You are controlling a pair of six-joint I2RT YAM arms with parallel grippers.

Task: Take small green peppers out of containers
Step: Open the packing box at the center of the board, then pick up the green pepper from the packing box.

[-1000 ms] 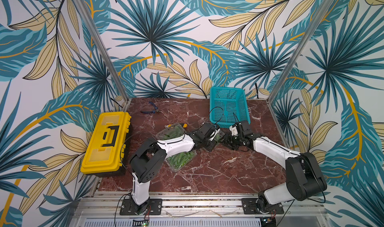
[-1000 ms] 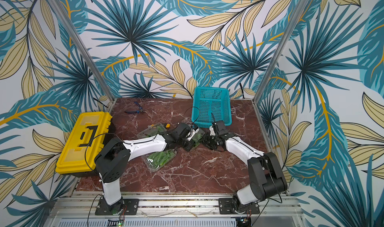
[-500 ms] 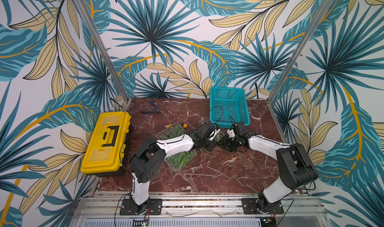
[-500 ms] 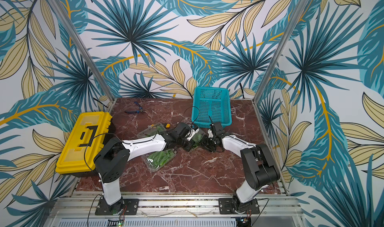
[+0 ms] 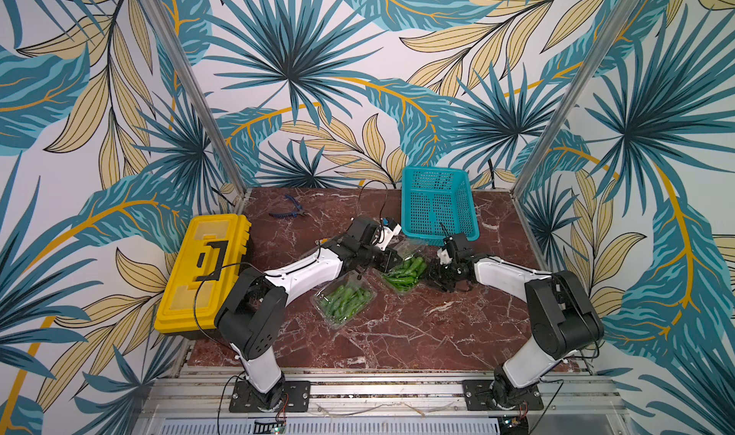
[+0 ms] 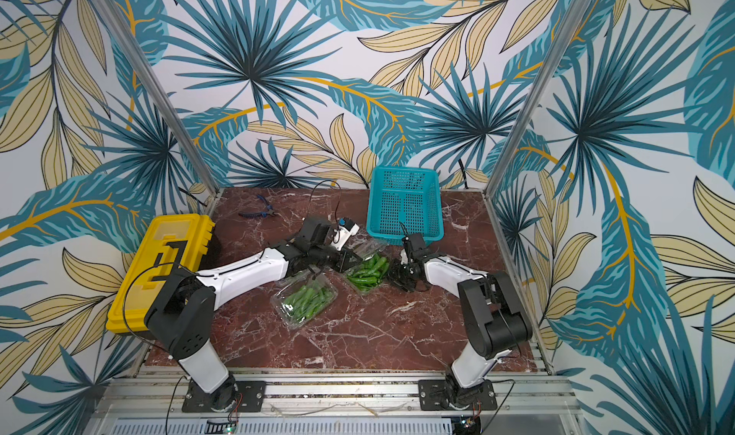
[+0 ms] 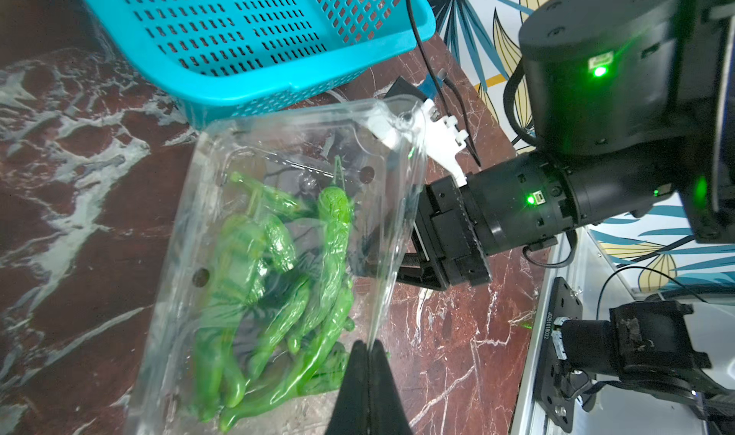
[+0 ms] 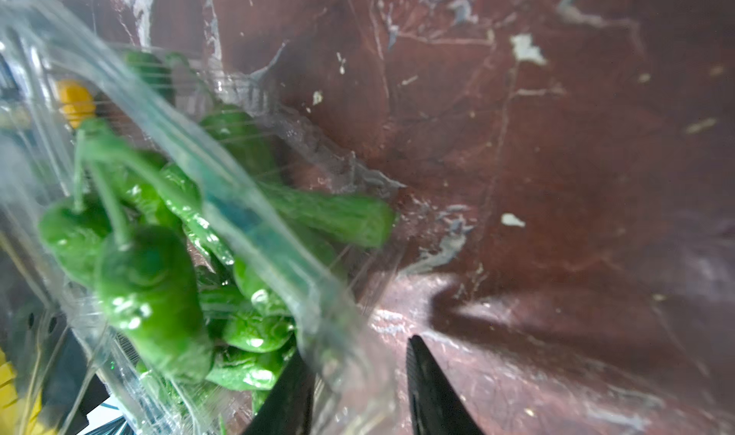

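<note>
Two clear containers lie mid-table. The nearer container (image 5: pixel 344 299) (image 6: pixel 304 299) is closed over its small green peppers. The farther container (image 5: pixel 403 278) (image 6: pixel 364 280) stands open, with peppers (image 5: pixel 407 270) (image 6: pixel 370 270) (image 7: pixel 330 234) (image 8: pixel 147 278) heaped inside. My left gripper (image 5: pixel 393 258) (image 6: pixel 350 258) (image 7: pixel 370 347) is shut on the edge of its raised lid (image 7: pixel 302 142). At the container's right side, my right gripper (image 5: pixel 431 274) (image 6: pixel 394 276) (image 8: pixel 358 369) is open. One finger is inside the clear wall (image 8: pixel 254 214) and one outside it.
A teal basket (image 5: pixel 439 236) (image 6: pixel 403 234) (image 7: pixel 278 83) stands just behind the open container. A yellow toolbox (image 5: pixel 203 270) (image 6: pixel 159 270) sits at the left edge. Blue pliers (image 5: pixel 288 213) lie at the back left. Bare marble stretches toward the front edge.
My right arm has shifted slightly left, keeping its gripper at the open container's side. The left arm has moved left with the lid pinched.
</note>
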